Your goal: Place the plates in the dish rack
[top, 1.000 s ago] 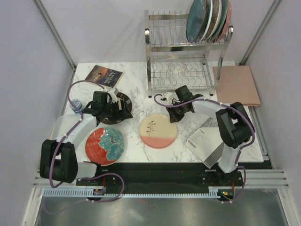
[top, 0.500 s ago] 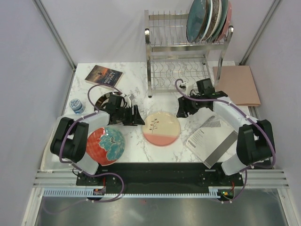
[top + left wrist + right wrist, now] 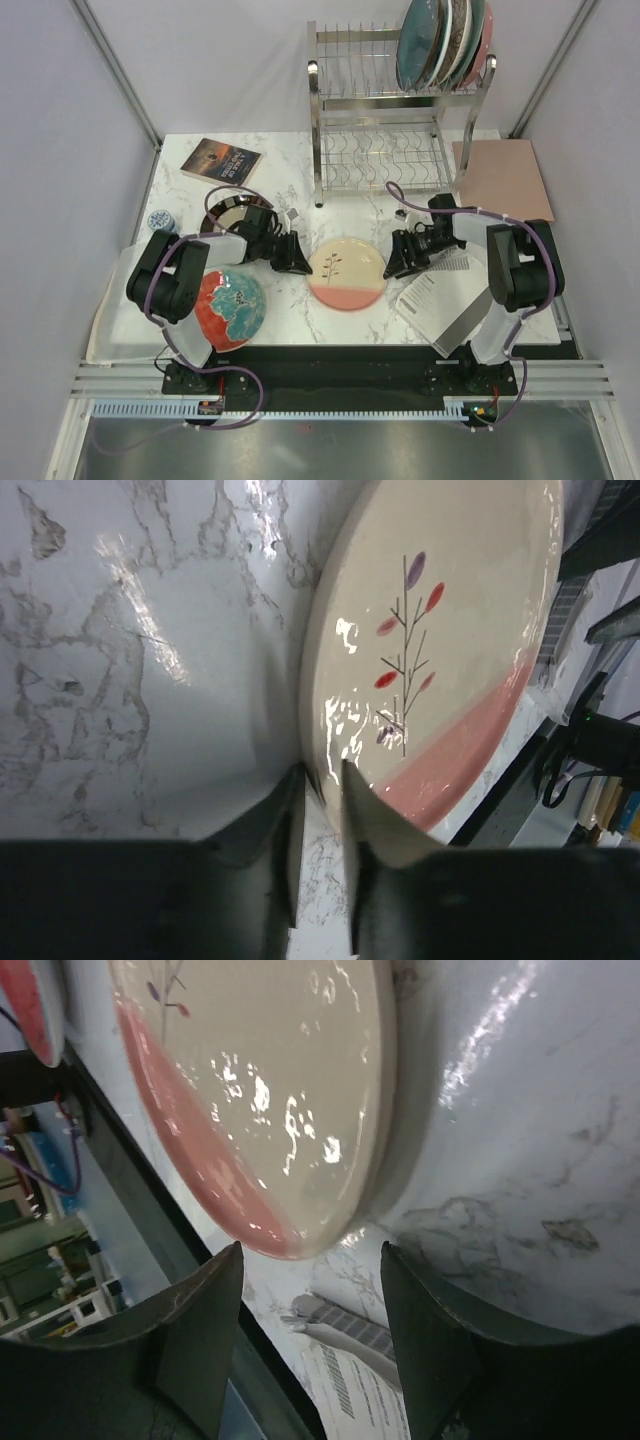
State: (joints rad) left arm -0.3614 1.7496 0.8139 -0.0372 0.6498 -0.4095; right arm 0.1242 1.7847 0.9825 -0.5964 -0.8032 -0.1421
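Observation:
A cream-and-pink plate (image 3: 346, 272) with a twig lies flat at mid-table. My left gripper (image 3: 297, 262) is shut on its left rim; the left wrist view shows the gripper (image 3: 320, 775) with one finger over and one under the edge of this plate (image 3: 440, 630). My right gripper (image 3: 400, 262) stands open at the plate's right edge; in the right wrist view the gripper (image 3: 310, 1252) has the plate (image 3: 260, 1080) just ahead of its gap. A red plate (image 3: 228, 308) and a dark brown plate (image 3: 232, 215) sit at left. The dish rack (image 3: 385, 150) holds several plates (image 3: 445, 40) on its top tier.
A book (image 3: 221, 160) lies at the back left and a small blue-white cup (image 3: 160, 221) by the left edge. A pink board (image 3: 503, 180) lies right of the rack. A printed paper sheet (image 3: 440, 295) lies under my right arm.
My left gripper moved right from the dark brown plate to the cream-and-pink plate's left rim and closed on it. My right gripper opened and shifted to the plate's right edge.

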